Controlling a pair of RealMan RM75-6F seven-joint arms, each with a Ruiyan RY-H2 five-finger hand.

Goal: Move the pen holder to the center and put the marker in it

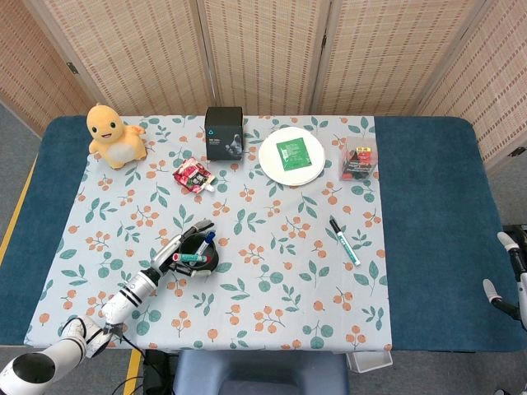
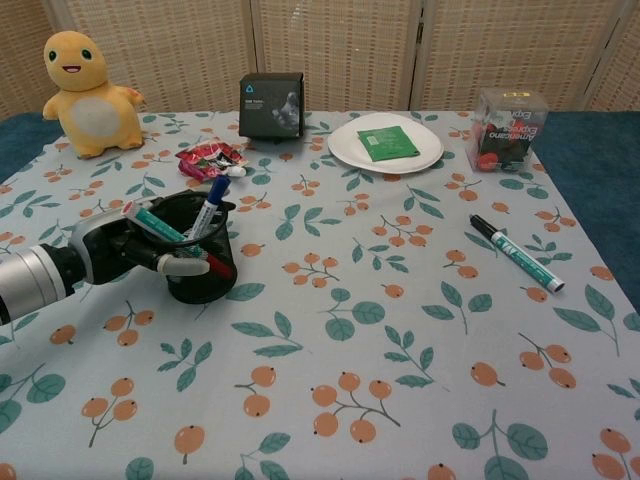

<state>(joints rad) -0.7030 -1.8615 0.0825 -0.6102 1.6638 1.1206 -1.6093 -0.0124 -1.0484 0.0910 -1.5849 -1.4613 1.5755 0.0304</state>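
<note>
The black mesh pen holder point(image 1: 200, 257) point(image 2: 203, 276) stands on the left part of the cloth, with a teal pen and a blue-capped pen leaning in it. My left hand point(image 1: 170, 256) point(image 2: 122, 248) wraps it from the left, fingers behind the rim and thumb across the front. The green-and-white marker point(image 1: 345, 241) point(image 2: 517, 253) with a black cap lies loose on the cloth to the right, far from the holder. Only part of my right hand point(image 1: 511, 272) shows at the right edge of the head view, over the blue table, holding nothing, fingers apart.
Along the back stand a yellow plush toy point(image 2: 88, 93), a black box point(image 2: 271, 104), a white plate point(image 2: 385, 142) with a green packet and a clear box of red items point(image 2: 509, 128). A red snack packet point(image 2: 209, 157) lies behind the holder.
</note>
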